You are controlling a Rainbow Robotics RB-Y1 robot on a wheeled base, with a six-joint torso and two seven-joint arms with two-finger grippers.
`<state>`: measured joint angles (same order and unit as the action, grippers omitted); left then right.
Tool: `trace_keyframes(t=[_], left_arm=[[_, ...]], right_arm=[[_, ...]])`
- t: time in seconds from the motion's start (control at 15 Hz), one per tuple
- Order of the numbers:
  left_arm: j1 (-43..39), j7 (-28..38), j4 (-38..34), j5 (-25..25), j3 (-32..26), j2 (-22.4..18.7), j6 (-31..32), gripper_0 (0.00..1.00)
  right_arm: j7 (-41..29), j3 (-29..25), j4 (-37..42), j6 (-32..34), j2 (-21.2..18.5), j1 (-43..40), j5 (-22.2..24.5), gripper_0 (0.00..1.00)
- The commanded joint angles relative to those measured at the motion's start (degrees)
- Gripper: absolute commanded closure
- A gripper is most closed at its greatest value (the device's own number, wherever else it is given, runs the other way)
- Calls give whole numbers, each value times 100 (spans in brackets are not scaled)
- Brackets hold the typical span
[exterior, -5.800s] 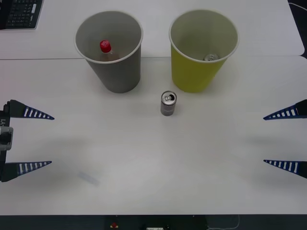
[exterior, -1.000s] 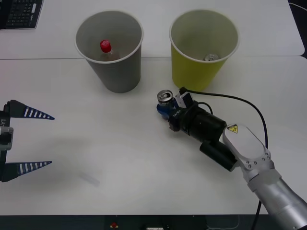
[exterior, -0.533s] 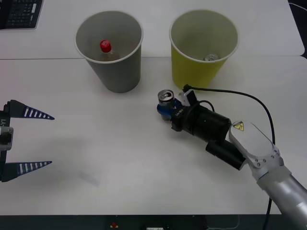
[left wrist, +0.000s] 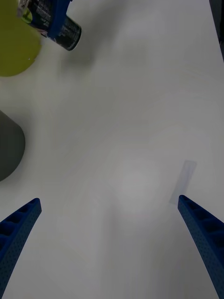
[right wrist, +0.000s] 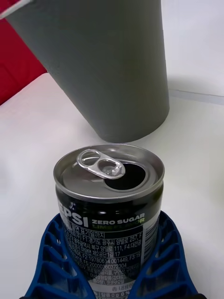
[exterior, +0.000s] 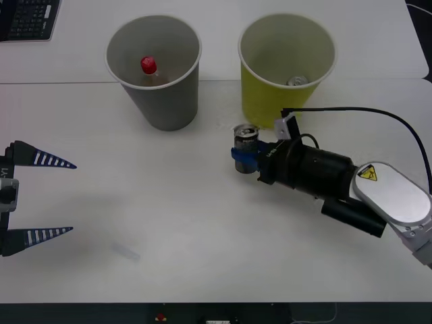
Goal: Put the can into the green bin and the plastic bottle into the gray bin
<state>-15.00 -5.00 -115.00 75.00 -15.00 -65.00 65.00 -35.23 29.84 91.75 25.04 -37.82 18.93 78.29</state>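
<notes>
Table [exterior: 202,229]: white, carrying both bins.
Gray bin [exterior: 156,74]: far left of centre; the plastic bottle [exterior: 149,69] stands inside, red cap up.
Green bin [exterior: 283,71]: right of the gray bin; a second silver-topped can [exterior: 295,82] lies inside.
Right claw [exterior: 246,159]: clamped around the can's lower body.
Left claw [exterior: 40,197]: spread wide at the table's left edge, holding nothing.
Can [exterior: 246,138]: upright, just in front of the green bin.

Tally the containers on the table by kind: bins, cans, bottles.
Bins: 2, the gray tapered bin and the yellow-green tapered bin.
Cans: 2, the dark slim can held in the right gripper, and a silver-topped can in the yellow-green bin.
Bottles: 1, the red-capped plastic bottle in the gray bin.
Total: 5.
</notes>
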Motion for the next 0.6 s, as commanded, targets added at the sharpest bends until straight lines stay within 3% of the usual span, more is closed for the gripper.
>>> trace_keyframes(t=[0.07, 0.27, 0.6], left_arm=[[0, 0, 0, 0, 0, 0, 0, 0], [0, 0, 0, 0, 0, 0, 0, 0], [0, 0, 0, 0, 0, 0, 0, 0]], right_arm=[[-907, -4, 792, 36, -964, -144, 2, 100], [-1926, -259, 1425, 203, -1817, -267, 2, 100], [-3482, -1604, 1741, 1627, -2001, -284, 169, 100]])
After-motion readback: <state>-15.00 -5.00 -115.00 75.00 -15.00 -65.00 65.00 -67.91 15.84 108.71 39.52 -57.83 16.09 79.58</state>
